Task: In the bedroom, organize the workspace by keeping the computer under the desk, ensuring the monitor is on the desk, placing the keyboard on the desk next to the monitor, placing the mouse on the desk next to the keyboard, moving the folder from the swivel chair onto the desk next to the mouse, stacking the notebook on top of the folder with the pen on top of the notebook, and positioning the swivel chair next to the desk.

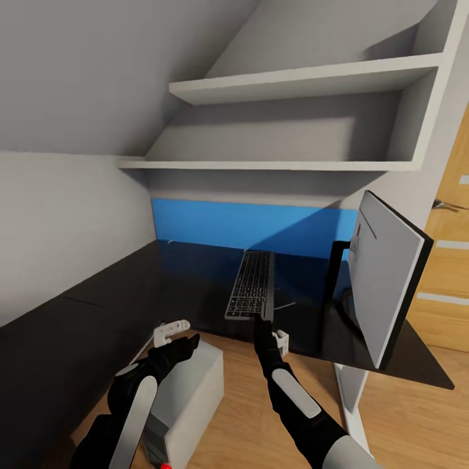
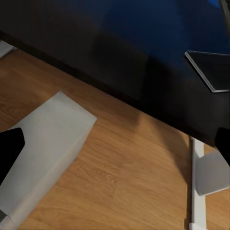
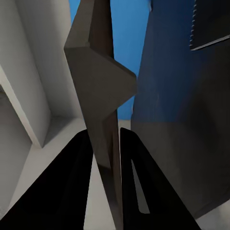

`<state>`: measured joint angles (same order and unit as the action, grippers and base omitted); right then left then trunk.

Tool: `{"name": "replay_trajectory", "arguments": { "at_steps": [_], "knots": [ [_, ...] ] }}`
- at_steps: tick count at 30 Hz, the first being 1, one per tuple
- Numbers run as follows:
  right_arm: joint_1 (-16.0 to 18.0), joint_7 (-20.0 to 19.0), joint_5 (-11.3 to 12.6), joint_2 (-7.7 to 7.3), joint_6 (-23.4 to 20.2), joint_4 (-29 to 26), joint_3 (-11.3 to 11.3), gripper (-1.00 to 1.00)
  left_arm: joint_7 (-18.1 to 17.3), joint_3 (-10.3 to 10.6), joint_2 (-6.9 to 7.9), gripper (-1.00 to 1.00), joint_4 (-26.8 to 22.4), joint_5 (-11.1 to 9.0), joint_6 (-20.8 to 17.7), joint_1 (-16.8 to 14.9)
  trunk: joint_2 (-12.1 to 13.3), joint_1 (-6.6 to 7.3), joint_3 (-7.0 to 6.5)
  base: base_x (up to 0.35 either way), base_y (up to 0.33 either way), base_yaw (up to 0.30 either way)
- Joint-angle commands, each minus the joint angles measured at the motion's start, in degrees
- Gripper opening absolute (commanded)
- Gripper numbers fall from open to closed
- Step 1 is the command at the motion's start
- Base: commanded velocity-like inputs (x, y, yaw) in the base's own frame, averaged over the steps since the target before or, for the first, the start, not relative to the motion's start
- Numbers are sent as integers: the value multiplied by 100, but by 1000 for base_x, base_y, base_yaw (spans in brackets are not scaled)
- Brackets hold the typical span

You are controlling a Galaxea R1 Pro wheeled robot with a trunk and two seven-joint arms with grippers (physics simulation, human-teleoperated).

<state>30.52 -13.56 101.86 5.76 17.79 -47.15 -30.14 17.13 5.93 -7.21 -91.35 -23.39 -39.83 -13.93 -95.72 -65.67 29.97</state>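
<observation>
The keyboard hangs lengthwise over the glossy black desk. My right gripper is shut on its near right corner. In the right wrist view the fingers pinch a thin dark grey slab seen edge-on. The monitor stands at the desk's right end with its grey back toward me. The computer stands on the floor just off the desk's front edge, below my open left gripper. The mouse, folder, pen and swivel chair are out of view.
White shelves hang above the desk's blue back panel. A grey wall closes the left side and a wooden door stands at the right. A white desk leg rises from the wood floor beside the computer.
</observation>
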Motion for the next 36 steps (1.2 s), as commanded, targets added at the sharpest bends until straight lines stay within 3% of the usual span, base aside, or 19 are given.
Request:
{"name": "replay_trajectory", "arguments": {
  "at_steps": [1, 25, 36],
  "knots": [
    [7, -56, 70, -4, 32, 5, -26, -100, 54, 4, 0, 100, -6, -60, -16, -4, 38, 23, -12, 0, 0, 0],
    [7, -100, 53, -3, 48, -5, -28, -100, 54, -8, 16, 100, -75, -52, -8, -4, 1001, 550, -443, 0, 0, 0],
    [7, -162, 58, 3, 66, -1, -27, -100, 54, -37, 28, 100, -138, -52, -15, -4, 1001, 550, -463, 0, 0, 43]
  ]
}}
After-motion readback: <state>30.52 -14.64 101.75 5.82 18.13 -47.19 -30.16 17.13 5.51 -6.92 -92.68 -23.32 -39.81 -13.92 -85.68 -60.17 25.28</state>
